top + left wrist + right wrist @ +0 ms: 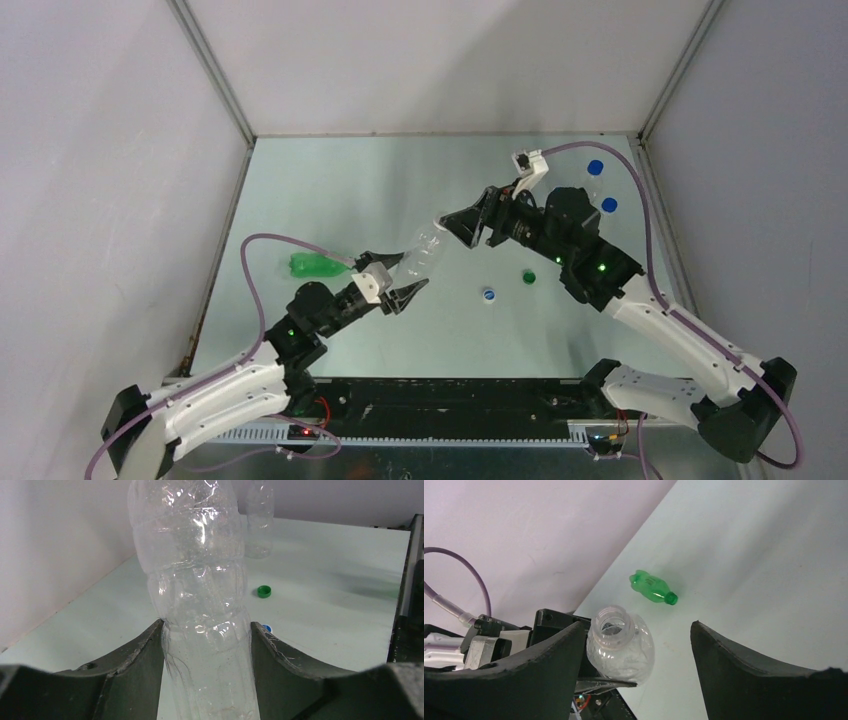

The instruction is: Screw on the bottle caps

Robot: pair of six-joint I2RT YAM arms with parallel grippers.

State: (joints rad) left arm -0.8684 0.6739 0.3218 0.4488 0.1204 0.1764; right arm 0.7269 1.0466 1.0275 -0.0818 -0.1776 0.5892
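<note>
While the left gripper (405,292) is closed around the lower body of the clear bottle (195,580) and holds it tilted off the surface (350,180), the right gripper (636,626) sits at the bottle's open neck (611,622) with its jaws spread wide and nothing gripped between them. One finger lies just beside the threads; whether it touches them I cannot tell.

No cap is on this bottle, and the step in hand looks like the handover of the clear bottle to the right gripper, not yet finished. The white cap (488,294) and the green cap (528,276) both lie loose on the surface, near each other and below the right wrist. The green bottle (315,265) lies on its side towards the left wall, well apart from both caps.

The next move probably calls for the right gripper to close around the bottle's neck.

The surface is pale green and matte, enclosed by plain white walls (120,150). Two blue-capped bottles (597,180) stand at the far right.
</note>
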